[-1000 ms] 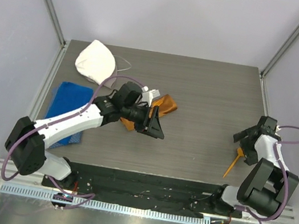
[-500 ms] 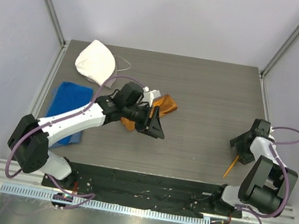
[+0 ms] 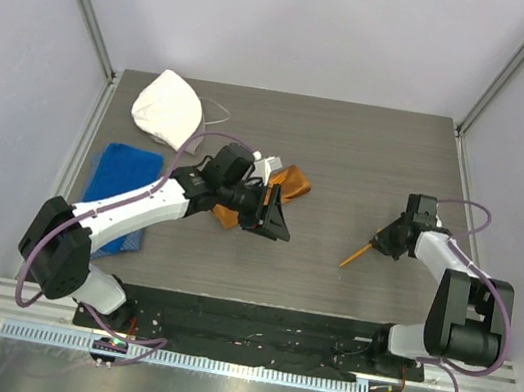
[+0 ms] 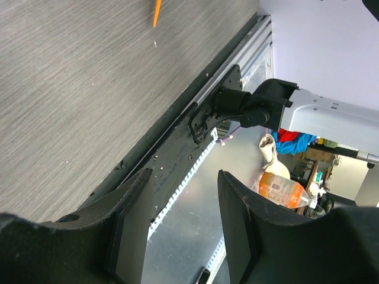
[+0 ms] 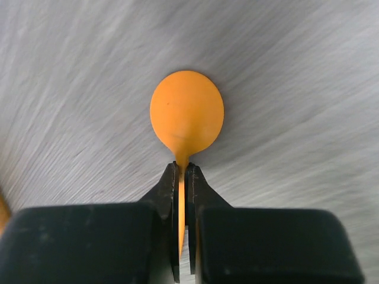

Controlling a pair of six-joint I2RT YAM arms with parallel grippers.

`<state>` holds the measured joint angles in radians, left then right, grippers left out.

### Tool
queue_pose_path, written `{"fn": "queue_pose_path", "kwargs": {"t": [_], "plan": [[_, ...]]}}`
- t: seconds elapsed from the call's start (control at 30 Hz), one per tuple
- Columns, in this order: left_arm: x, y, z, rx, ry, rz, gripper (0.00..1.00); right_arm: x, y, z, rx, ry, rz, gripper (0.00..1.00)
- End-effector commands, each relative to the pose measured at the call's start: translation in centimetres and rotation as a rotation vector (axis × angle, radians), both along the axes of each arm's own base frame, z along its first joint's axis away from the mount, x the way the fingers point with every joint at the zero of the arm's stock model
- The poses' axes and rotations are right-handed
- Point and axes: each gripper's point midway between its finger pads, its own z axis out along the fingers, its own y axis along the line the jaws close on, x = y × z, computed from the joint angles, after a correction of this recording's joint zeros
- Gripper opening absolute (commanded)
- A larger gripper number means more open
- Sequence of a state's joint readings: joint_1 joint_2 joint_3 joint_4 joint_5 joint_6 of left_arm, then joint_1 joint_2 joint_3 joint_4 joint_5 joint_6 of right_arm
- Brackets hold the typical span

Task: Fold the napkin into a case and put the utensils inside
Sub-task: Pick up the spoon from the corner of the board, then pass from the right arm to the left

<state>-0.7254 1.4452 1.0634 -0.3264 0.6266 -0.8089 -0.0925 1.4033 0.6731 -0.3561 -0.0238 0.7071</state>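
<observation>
The rust-orange napkin (image 3: pixel 291 182) lies bunched near the table's middle, partly hidden under my left wrist. My left gripper (image 3: pixel 273 220) hovers just right of it. Its jaws are open and nothing sits between them (image 4: pixel 185 177). My right gripper (image 3: pixel 387 242) is shut on the thin handle of the orange spoon (image 3: pixel 356 255), which points down-left toward the table's middle. In the right wrist view the round bowl of the spoon (image 5: pixel 187 111) sticks out ahead of the closed fingertips (image 5: pixel 182 167), just over the grey tabletop. No case shape shows in the cloth.
A white rounded cloth cap (image 3: pixel 169 107) sits at the back left. A blue towel (image 3: pixel 112 180) lies along the left side, under my left arm. Grey walls close in the table, and a black rail (image 3: pixel 261 318) runs along the near edge.
My right gripper has shut on the spoon and carried it left, from the table's right edge toward the middle. My left arm has barely moved.
</observation>
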Motion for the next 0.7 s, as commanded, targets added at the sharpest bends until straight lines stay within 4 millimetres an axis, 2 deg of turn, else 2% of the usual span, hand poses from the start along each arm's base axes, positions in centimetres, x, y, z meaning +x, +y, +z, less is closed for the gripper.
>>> {"fn": "queue_pose_path", "kwargs": {"t": [0.0, 0.03, 0.07, 0.1, 0.13, 0.17, 0.2, 0.23, 0.3, 0.33, 0.4, 0.43, 0.47, 0.5, 0.53, 0.6, 0.67], "plan": [[1.3, -0.9, 1.5, -0.020, -0.023, 0.023, 0.53, 3.5, 3.3, 4.6, 0.090, -0.192, 0.134, 0.01], [1.5, -1.1, 1.8, -0.024, -0.024, 0.026, 0.56, 4.2, 4.0, 5.8, 0.099, -0.230, 0.164, 0.01], [1.7, -1.3, 1.5, -0.018, -0.016, 0.027, 0.57, 4.6, 5.4, 7.0, 0.126, -0.280, 0.221, 0.01], [1.8, -1.5, 1.6, -0.023, -0.007, 0.027, 0.57, 4.6, 7.4, 8.9, 0.201, -0.349, 0.297, 0.01], [2.0, -1.6, 1.7, -0.036, 0.003, 0.025, 0.56, 5.6, 8.9, 11.2, 0.250, -0.468, 0.366, 0.01], [2.2, -1.9, 1.7, -0.055, 0.012, 0.017, 0.55, 5.4, 11.0, 12.7, 0.314, -0.535, 0.445, 0.01], [2.3, -2.1, 2.2, -0.085, 0.053, 0.016, 0.55, 4.1, 13.6, 14.1, 0.447, -0.581, 0.549, 0.01], [2.4, -2.1, 2.3, -0.101, 0.069, 0.014, 0.55, 4.5, 14.9, 16.4, 0.488, -0.688, 0.624, 0.01], [2.6, -2.1, 3.3, -0.134, 0.088, 0.022, 0.56, 2.9, 17.8, 17.9, 0.595, -0.734, 0.733, 0.01], [2.9, -1.9, 3.6, -0.138, 0.080, 0.037, 0.57, 2.3, 18.7, 19.6, 0.611, -0.810, 0.799, 0.01], [2.9, -1.4, 4.4, -0.138, 0.064, 0.062, 0.58, 0.8, 20.0, 20.5, 0.641, -0.868, 0.848, 0.01], [2.9, -1.2, 4.6, -0.140, 0.065, 0.070, 0.59, 0.2, 20.4, 22.8, 0.656, -0.966, 0.877, 0.01], [2.8, -1.0, 4.7, -0.139, 0.062, 0.081, 0.59, -0.3, 20.6, 23.4, 0.667, -0.994, 0.884, 0.01], [2.7, -0.7, 5.4, -0.147, 0.044, 0.092, 0.59, -0.7, 20.7, 23.5, 0.677, -1.004, 0.888, 0.01], [2.8, -0.5, 5.4, -0.144, 0.036, 0.113, 0.59, -1.0, 20.8, 24.4, 0.694, -1.036, 0.893, 0.01], [2.6, -0.2, 5.2, -0.151, 0.049, 0.136, 0.60, -1.9, 21.2, 24.6, 0.731, -1.045, 0.914, 0.01], [2.3, -0.1, 5.3, -0.160, 0.060, 0.144, 0.61, -2.4, 21.2, 25.6, 0.775, -1.080, 0.906, 0.01]]}}
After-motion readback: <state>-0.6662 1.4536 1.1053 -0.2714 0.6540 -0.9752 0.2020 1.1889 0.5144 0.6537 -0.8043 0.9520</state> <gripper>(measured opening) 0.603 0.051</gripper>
